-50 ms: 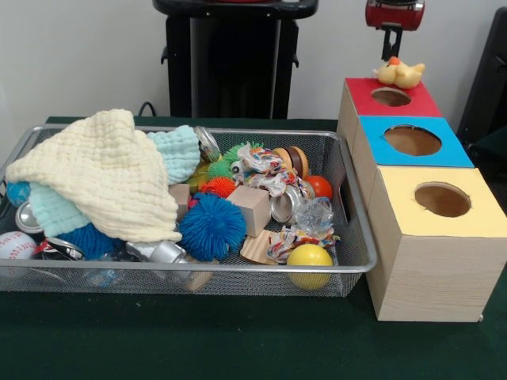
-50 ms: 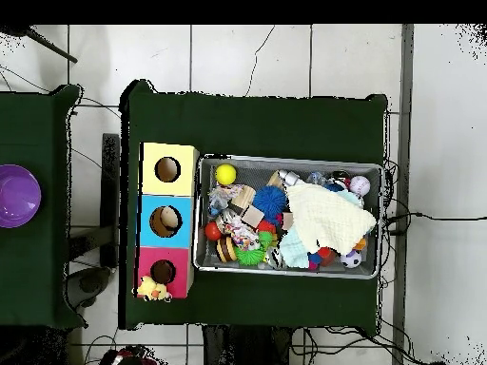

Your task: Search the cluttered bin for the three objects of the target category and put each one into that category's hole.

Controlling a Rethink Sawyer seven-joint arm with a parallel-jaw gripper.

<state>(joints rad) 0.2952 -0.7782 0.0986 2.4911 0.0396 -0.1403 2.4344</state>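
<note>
Overhead, gripper (image 1: 394, 36) raised clear; jaw state cannot be told. In front: yellow duck (image 1: 399, 74) (image 2: 149, 287) resting on red box (image 1: 420, 100) (image 2: 177, 259).

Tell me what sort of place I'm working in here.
Probably a robotics lab sorting station: a green-covered table on a tiled floor, a wire-mesh metal bin crammed with toys and cloths, and a wooden three-hole box with red, blue and yellow tops.

We saw a yellow rubber duck (image 1: 400, 74) on the red box (image 1: 360, 95), far right; a pale yellow cloth (image 1: 107, 178) covered the mesh bin's (image 1: 238, 269) left.
</note>
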